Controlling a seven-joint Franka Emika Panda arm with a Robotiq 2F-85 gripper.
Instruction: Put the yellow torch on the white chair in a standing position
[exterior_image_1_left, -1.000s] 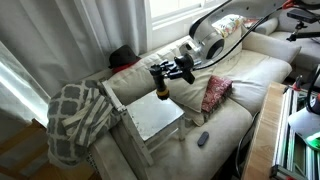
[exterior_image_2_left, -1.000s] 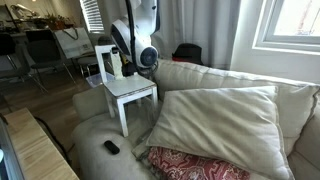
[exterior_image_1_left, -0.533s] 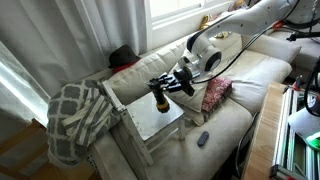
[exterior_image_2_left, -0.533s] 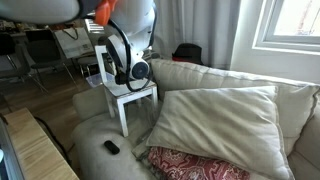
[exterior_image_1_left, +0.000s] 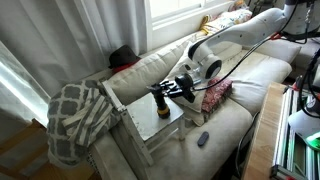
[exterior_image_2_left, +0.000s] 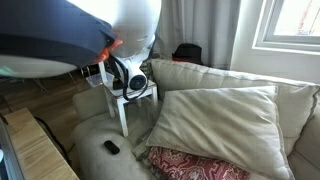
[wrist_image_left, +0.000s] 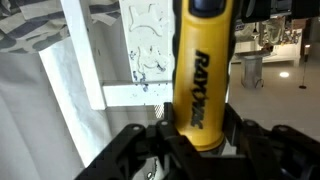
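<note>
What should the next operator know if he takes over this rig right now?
Gripper: shut on the yellow torch, gripping it by its upper end and holding it upright.
Torch: low over the seat of the white chair. The views do not show whether its base touches the seat.
Done: torch is grasped and positioned at the chair.
Left: make sure the base sits flat on the seat, open the gripper, and pull away, probably slowly so the torch does not tip.

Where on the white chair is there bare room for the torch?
The white chair's seat is bare between the checked blanket and the edge where the gripper holds the yellow torch. Beyond, the red cushion crowds the sofa.
</note>
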